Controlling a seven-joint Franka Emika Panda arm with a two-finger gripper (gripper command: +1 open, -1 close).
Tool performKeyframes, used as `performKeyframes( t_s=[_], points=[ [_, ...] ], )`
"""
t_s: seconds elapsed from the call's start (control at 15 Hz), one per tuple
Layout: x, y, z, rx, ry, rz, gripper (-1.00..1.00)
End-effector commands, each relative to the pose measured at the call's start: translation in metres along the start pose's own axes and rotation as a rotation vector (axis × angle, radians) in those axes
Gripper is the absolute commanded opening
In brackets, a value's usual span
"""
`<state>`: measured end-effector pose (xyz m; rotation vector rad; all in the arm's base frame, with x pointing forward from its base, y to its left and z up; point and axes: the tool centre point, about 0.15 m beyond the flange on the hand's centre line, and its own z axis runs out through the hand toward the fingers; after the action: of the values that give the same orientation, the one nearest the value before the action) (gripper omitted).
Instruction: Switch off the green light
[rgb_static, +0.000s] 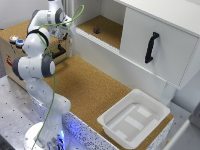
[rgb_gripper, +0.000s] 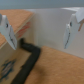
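Observation:
Two small round buttons sit on top of the wooden box (rgb_static: 10, 52) at the exterior view's left: a red-orange-capped one (rgb_static: 13, 38) and a blue-capped one (rgb_static: 20, 43). The green light does not show in either view; the arm's links cover the box top next to the blue button. My gripper (rgb_static: 65, 36) hangs over the box's far end, above a black handle (rgb_static: 60, 51) on the box's side. In the wrist view the gripper (rgb_gripper: 40, 32) is open and empty, its fingers (rgb_gripper: 8, 31) wide apart, with the black handle (rgb_gripper: 29, 57) below.
A white tray (rgb_static: 132, 117) lies at the front right of the cork table (rgb_static: 85, 85). A white cabinet door with a black handle (rgb_static: 151, 47) stands at the right. A small dark object (rgb_static: 96, 30) lies on the shelf behind. A green cable (rgb_static: 52, 90) hangs along the arm.

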<state>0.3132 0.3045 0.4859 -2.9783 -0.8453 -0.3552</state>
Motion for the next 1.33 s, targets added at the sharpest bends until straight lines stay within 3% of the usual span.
performKeyframes(
  t_s=[0.0,0.07,0.13,0.4,0.6,0.8,1.27],
  points=[
    [-0.054,-0.058,-0.032,0.206,0.039,-0.353,1.0],
    [-0.058,-0.074,-0.049,0.239,0.009,-0.442,1.0],
    [-0.064,-0.088,-0.06,0.249,-0.02,-0.504,-1.0],
    [-0.091,-0.158,-0.054,0.172,-0.134,-0.62,-1.0],
    [-0.09,-0.201,-0.045,0.133,-0.136,-0.621,-1.0],
    [-0.08,-0.231,-0.027,0.047,-0.119,-0.584,-1.0],
    [-0.041,-0.223,-0.011,-0.025,-0.133,-0.459,-1.0]
  ],
)
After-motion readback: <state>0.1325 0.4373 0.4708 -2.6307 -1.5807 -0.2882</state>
